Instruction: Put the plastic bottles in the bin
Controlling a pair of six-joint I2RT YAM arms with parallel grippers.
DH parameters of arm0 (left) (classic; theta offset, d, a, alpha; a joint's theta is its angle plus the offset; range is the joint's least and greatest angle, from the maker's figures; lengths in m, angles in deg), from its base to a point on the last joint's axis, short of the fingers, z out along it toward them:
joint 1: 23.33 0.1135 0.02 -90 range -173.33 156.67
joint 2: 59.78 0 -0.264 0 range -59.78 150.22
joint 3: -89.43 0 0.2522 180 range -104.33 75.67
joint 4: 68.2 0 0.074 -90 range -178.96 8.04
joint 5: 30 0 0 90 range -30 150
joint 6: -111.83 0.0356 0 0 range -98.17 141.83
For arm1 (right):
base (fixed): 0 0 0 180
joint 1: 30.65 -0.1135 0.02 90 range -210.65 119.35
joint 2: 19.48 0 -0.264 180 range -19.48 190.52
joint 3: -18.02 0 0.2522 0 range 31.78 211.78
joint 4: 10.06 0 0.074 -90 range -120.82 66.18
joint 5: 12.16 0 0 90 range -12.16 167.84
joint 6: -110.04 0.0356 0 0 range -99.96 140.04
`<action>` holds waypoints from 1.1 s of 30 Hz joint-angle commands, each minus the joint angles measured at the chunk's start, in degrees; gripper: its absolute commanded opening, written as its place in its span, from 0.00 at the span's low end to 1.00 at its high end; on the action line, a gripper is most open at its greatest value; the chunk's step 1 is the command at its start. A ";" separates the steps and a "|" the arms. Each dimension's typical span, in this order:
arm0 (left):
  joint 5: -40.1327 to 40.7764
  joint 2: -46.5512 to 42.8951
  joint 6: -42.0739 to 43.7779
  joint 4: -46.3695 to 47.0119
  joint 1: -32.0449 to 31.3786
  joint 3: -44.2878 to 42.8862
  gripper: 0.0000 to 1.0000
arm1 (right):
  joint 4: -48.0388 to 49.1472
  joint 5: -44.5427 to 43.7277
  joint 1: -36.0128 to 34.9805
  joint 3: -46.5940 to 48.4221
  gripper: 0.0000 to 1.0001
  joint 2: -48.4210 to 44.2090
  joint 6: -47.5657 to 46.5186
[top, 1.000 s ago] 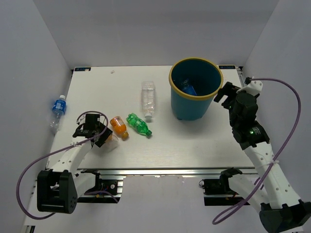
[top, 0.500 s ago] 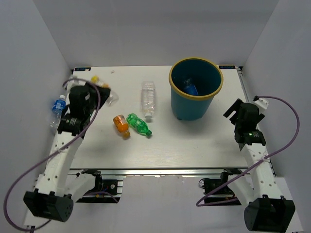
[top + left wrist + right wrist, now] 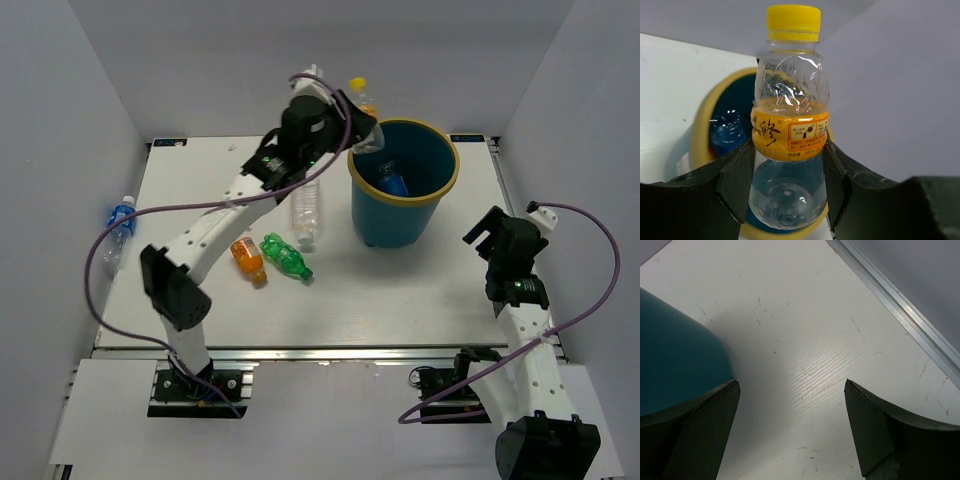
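Note:
My left gripper [image 3: 352, 128] is shut on an orange-labelled bottle [image 3: 362, 100] with a yellow cap and holds it upright over the far-left rim of the teal bin [image 3: 372, 215]. In the left wrist view the bottle [image 3: 790, 115] sits between my fingers [image 3: 735, 175], with the bin's yellow rim [image 3: 701, 131] behind it. A blue bottle [image 3: 388, 182] lies inside the bin. On the table lie a larger clear bottle [image 3: 305, 205], an orange bottle [image 3: 246, 258] and a green bottle [image 3: 285, 255]. A clear bottle with a blue label [image 3: 118, 225] lies at the far left. My right gripper [image 3: 485, 228] is open and empty, right of the bin.
The right wrist view shows bare white table between my open fingers, the bin's wall [image 3: 675, 365] at the left and the table's metal edge rail [image 3: 900, 305] at the right. Grey walls enclose the table on three sides.
My left arm has lifted the orange-labelled bottle from the table's left side and swung it far right to the bin's rim. My right arm has drawn back from the bin.

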 commanded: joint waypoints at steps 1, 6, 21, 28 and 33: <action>0.88 5.75 2.99 -4.80 -2.64 -9.63 0.53 | 2.92 0.76 0.27 -0.06 0.89 0.33 -1.44; 1.41 11.14 4.49 -11.86 -3.07 -18.45 0.98 | 3.18 1.11 0.19 -0.06 0.89 1.56 -1.70; 34.06 -18.46 4.87 -15.53 -2.47 18.61 0.98 | 2.83 0.59 0.27 0.65 0.89 3.24 -2.67; 38.42 -32.54 -8.59 -25.03 3.42 42.97 0.98 | 2.57 1.82 0.45 1.00 0.89 3.59 -3.37; 31.65 -33.61 -13.95 -28.10 13.60 54.22 0.98 | 2.22 1.91 0.45 1.00 0.89 3.33 -3.29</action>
